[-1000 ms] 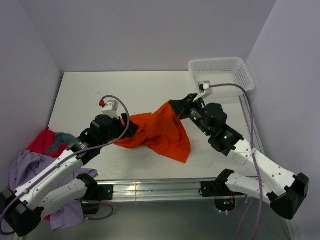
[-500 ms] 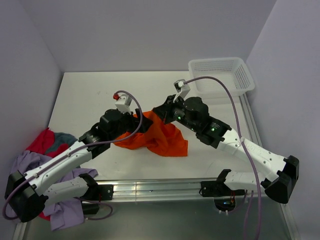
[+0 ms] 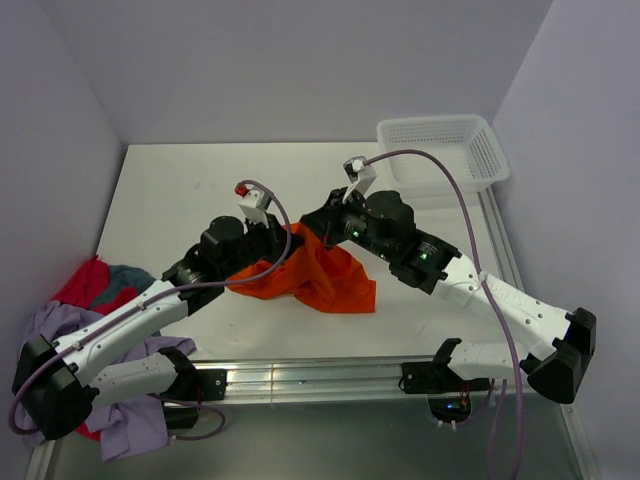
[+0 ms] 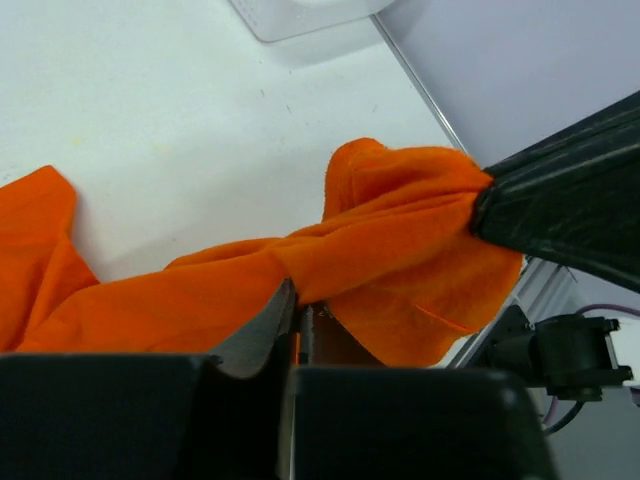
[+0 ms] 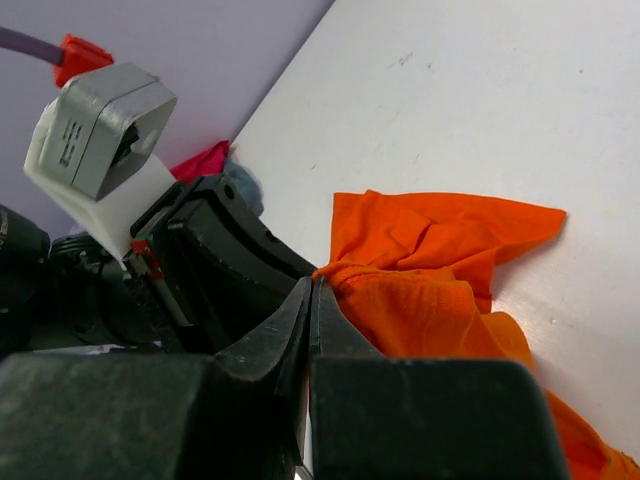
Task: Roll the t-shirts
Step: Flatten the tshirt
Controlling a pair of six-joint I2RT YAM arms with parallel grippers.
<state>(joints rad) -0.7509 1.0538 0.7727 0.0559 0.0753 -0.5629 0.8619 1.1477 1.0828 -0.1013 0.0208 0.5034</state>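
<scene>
A bright orange t-shirt [image 3: 325, 282] lies crumpled on the middle of the white table [image 3: 200, 190]. Both grippers meet at its far upper edge. My left gripper [image 3: 288, 244] is shut on a twisted fold of the orange t-shirt [image 4: 380, 250], with a sliver of orange between its jaws. My right gripper [image 3: 313, 222] is shut on a bunched corner of the same orange t-shirt [image 5: 440, 300], a little to the right of the left one. The cloth hangs slack below them. Red [image 3: 88, 285], grey-blue [image 3: 128, 275] and lavender [image 3: 50, 335] t-shirts lie heaped off the table's left edge.
A white perforated basket [image 3: 445, 150] stands at the table's far right corner, its edge also in the left wrist view as the basket [image 4: 300, 12]. A metal rail [image 3: 310, 378] runs along the near edge. Walls close in on the left, back and right.
The right arm has moved a little left, carrying the shirt corner with it. The left gripper reached forward to meet it and closed on the fabric.
</scene>
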